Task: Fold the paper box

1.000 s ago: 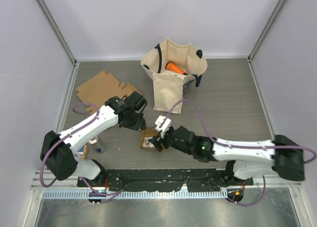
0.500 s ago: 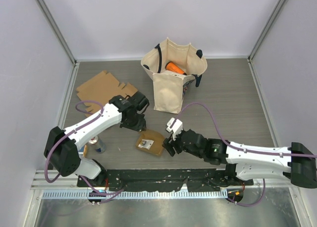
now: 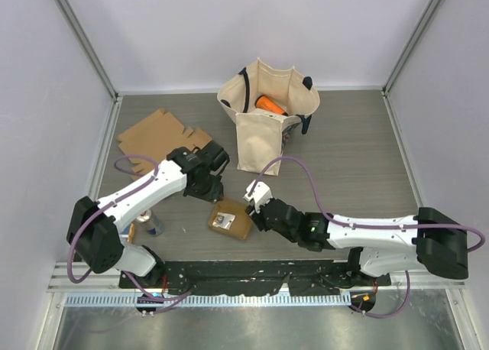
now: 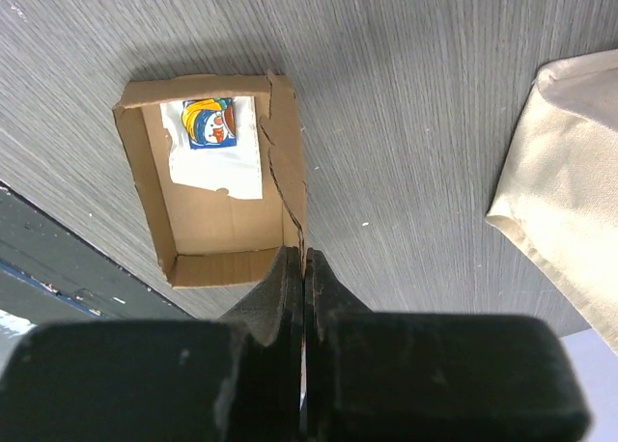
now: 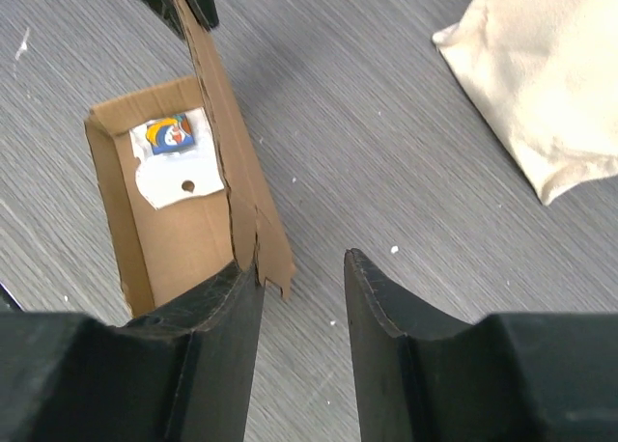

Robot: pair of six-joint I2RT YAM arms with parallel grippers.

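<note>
Grey wood-grain table (image 3: pixel 359 159) carries one paper box (image 3: pixel 231 221) at near centre, holding one white card (image 4: pixel 217 148). One tote bag (image 3: pixel 263 136), farther back, holds an orange item (image 3: pixel 269 104). Left gripper (image 4: pixel 303 261) pinches the box's wall, while right gripper (image 5: pixel 301 268) gapes alongside it.

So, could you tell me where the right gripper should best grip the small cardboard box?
Probably the upright side flap, near end, from the side: it is thin and stands on edge, the open right gripper sits beside it, and the left gripper pinches its far end.
</note>
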